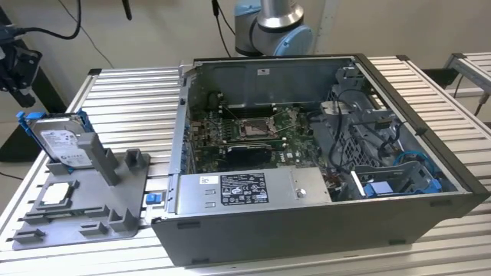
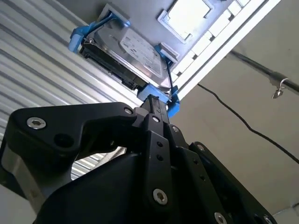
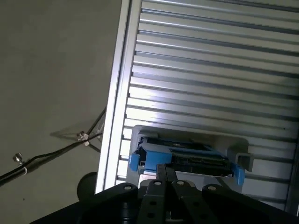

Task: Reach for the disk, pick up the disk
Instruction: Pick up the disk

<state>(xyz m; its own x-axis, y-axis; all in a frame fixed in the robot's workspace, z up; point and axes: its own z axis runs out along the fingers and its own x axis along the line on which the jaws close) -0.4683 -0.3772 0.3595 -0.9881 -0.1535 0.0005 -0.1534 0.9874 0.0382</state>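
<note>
The disk [image 1: 61, 141] is a silver-grey hard drive with a white label in a blue carrier. It stands upright in a slot at the back of a grey holder [image 1: 84, 201], on the exterior view's left. My black gripper [image 1: 25, 96] hangs above and slightly beyond the disk, clear of it. Both wrist views look past the fingertips at the disk [image 2: 135, 51] [image 3: 187, 156], with the gripper [image 2: 154, 100] [image 3: 166, 170] over one blue end of the carrier. The fingers lie close together, shut on nothing.
A small square silver chip [image 1: 57, 195] lies on the grey holder. An open computer case [image 1: 307, 172] takes up the middle of the slatted aluminium table [image 1: 123, 92]. The arm's base [image 1: 272, 29] stands behind it. A small blue bracket [image 1: 153, 198] sits by the case's front corner.
</note>
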